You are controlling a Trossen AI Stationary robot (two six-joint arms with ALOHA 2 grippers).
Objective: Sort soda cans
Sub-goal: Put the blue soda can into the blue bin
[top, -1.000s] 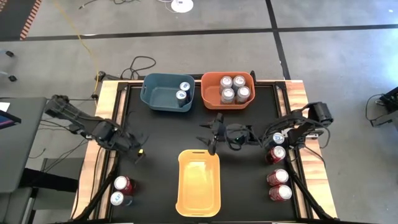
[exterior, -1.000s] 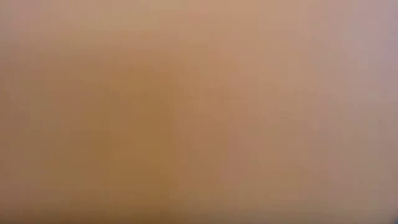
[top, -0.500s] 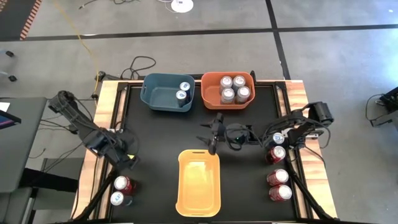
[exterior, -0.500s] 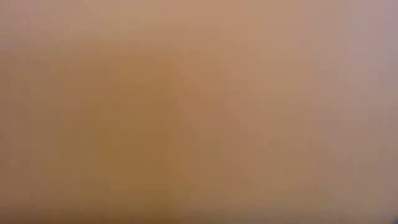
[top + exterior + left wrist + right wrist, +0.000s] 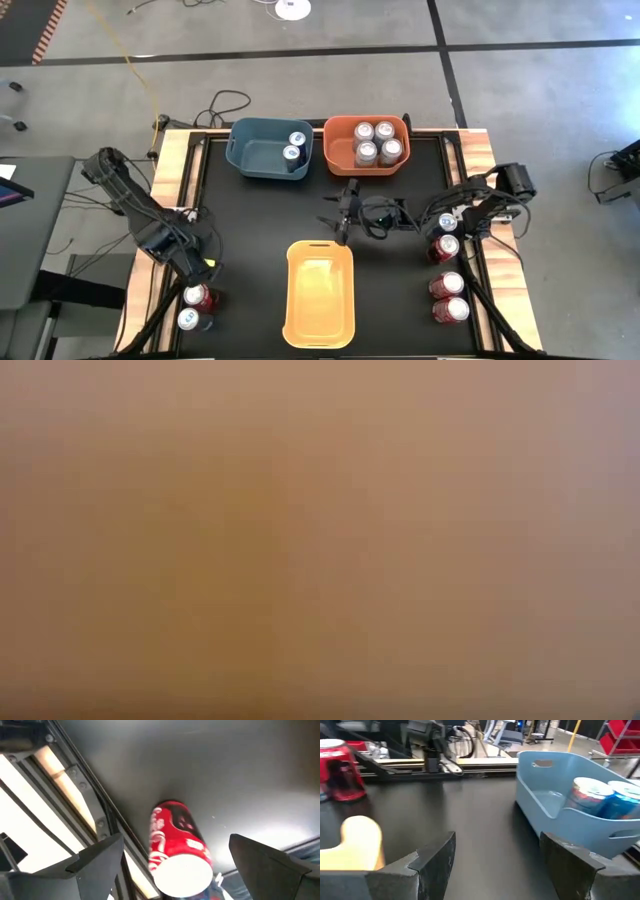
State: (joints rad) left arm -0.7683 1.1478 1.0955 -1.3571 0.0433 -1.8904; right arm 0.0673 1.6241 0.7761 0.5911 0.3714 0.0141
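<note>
Near the table's left near corner a red can (image 5: 198,296) stands upright, with a second can (image 5: 188,320) just nearer. My left gripper (image 5: 207,266) hovers over the red can (image 5: 177,847), open, one finger on either side and apart from it. Three red cans (image 5: 447,285) and another can (image 5: 447,222) stand along the right edge. Two blue cans (image 5: 295,146) sit in the blue bin (image 5: 250,150), several silver ones (image 5: 375,142) in the orange bin (image 5: 340,140). My right gripper (image 5: 325,222) waits mid-table, open (image 5: 497,847).
A yellow bin (image 5: 320,320) lies at the near middle, with its corner (image 5: 360,842) beside my right gripper. The blue bin (image 5: 560,805) stands ahead of that gripper. The table's frame rail (image 5: 75,785) runs close by the red can. The low view shows only an orange-brown blur.
My left gripper has moved toward the table's near edge and the left near corner, ending over the red can. It stays open. The right arm and all cans have kept still.
</note>
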